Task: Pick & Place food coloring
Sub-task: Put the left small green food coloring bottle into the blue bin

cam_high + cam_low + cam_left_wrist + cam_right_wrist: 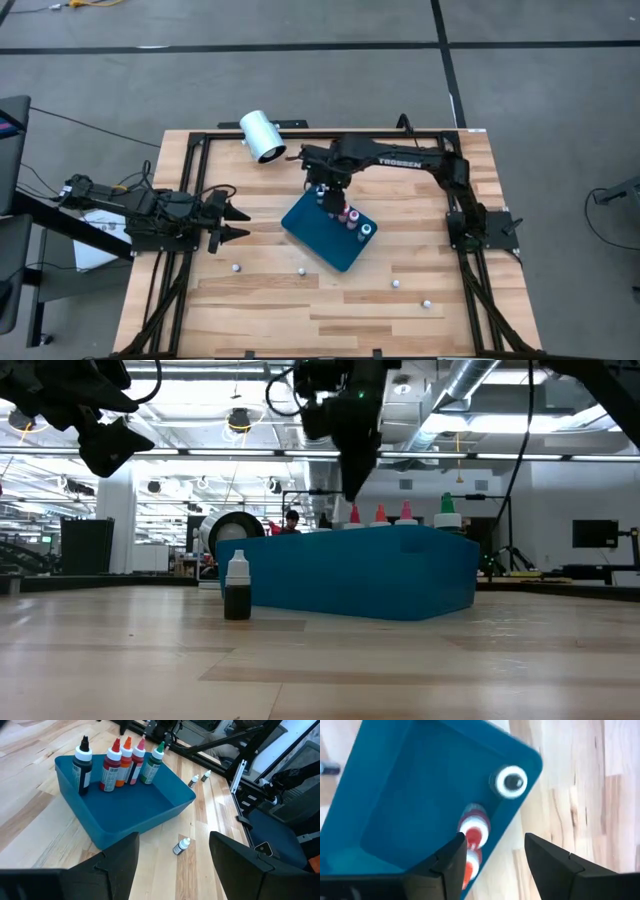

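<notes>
White capital letters reading "TROSSEN" run along the dark upper link of the right arm (pixel 400 160), seen from overhead as it reaches across the wooden surface. It is the only legible text in any view; labels on the bottles in the teal tray are too small to read.

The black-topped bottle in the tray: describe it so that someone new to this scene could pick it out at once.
Find the teal tray in the middle of the wooden table. Five bottles stand upright in a row along one of its walls. The black-topped bottle is at the row's end, next to a red one: the only one with a white collar, black tip and dark contents.
</notes>
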You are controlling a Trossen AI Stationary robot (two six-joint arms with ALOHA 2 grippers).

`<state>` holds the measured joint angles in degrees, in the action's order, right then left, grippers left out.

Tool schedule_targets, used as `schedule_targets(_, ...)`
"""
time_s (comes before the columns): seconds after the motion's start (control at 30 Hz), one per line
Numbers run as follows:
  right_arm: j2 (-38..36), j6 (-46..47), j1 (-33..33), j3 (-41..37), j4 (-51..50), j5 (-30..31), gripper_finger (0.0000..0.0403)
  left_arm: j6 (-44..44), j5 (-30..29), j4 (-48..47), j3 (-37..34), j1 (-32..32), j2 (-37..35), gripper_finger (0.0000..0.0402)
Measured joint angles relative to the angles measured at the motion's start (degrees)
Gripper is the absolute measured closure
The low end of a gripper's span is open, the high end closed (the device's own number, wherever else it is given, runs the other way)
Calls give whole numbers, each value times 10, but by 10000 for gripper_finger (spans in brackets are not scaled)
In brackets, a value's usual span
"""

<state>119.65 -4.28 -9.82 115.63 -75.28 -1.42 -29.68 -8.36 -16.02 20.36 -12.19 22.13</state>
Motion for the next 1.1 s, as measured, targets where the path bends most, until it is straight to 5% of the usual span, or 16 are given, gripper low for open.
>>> schedule_targets(0.67,-65,32,61,-4,44,91,218,-15,2,-17,0,0,0,168)
schedule_targets(1.1,-161,88,82,-194,193,89,218,-16,5,-14,0,0,0,168)
